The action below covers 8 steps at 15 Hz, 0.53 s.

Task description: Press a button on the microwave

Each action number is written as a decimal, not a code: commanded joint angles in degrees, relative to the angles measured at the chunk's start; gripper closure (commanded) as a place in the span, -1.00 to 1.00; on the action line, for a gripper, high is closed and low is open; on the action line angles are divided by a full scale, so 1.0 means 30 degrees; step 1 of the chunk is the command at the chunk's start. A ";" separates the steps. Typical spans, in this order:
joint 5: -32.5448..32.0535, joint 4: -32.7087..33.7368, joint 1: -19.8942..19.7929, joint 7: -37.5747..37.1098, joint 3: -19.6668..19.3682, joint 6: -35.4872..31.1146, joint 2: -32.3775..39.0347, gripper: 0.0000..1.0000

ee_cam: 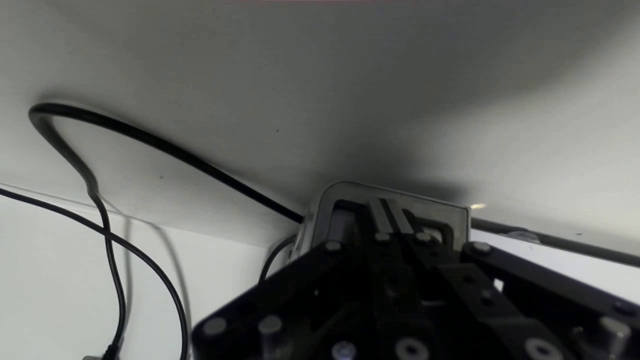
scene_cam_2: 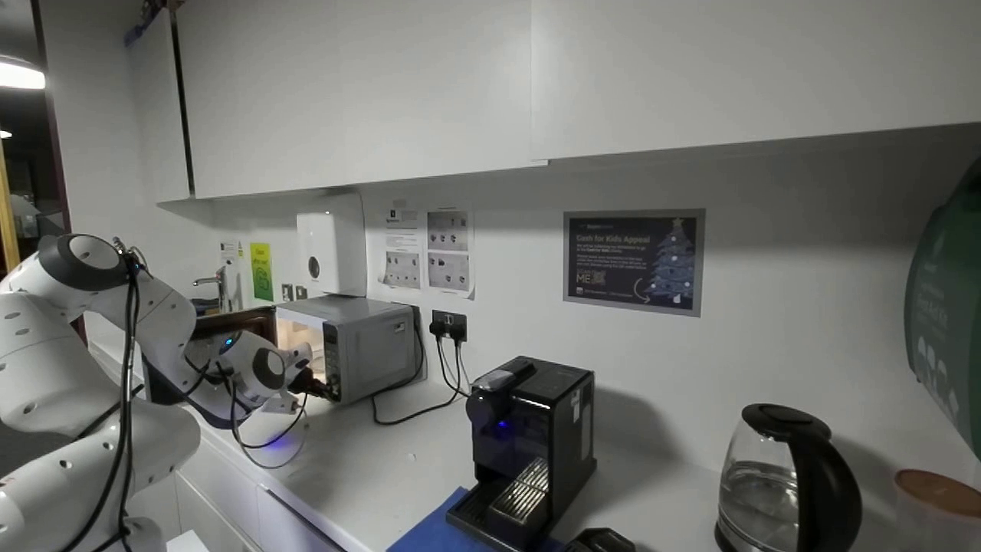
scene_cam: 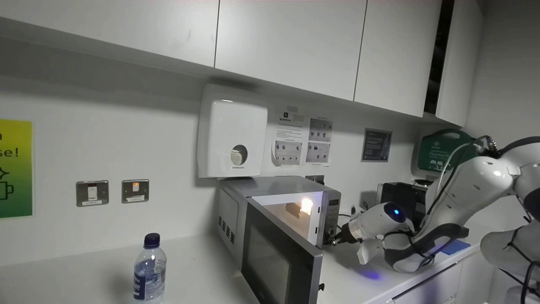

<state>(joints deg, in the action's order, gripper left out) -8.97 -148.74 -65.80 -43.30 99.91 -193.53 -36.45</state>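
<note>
On the counter (scene_cam: 202,270), in an exterior view, the microwave (scene_cam: 280,209) stands at the far side, its door (scene_cam: 280,261) open toward the near side, its button panel (scene_cam: 331,217) at the right. A water bottle (scene_cam: 150,270) stands to its left. My pincer (scene_cam: 334,242) is at the panel's low end, fingers (ee_cam: 381,216) together, holding nothing; whether they touch it, I cannot tell.

a long white counter (scene_cam_2: 360,460) carries the microwave (scene_cam_2: 368,337), beside it a black cable (ee_cam: 170,149) lying loose, both near the back edge. a blue sheet (scene_cam_2: 429,531) lies by the front edge, partly under the coffee machine (scene_cam_2: 529,438). the water bottle (scene_cam: 149,272) and the kettle (scene_cam_2: 778,483) stand upright, both apart from the back edge.
</note>
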 commanded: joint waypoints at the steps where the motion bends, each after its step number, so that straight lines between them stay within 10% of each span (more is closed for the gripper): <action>1: 0.2580 0.0497 -0.0918 0.2528 0.1044 -0.1032 -0.0840 1.00; 8: 0.4990 0.0792 -0.0286 0.5997 0.0983 -0.1188 -0.1371 1.00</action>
<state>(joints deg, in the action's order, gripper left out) 3.35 -148.53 -65.64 -29.99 103.05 -194.91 -37.65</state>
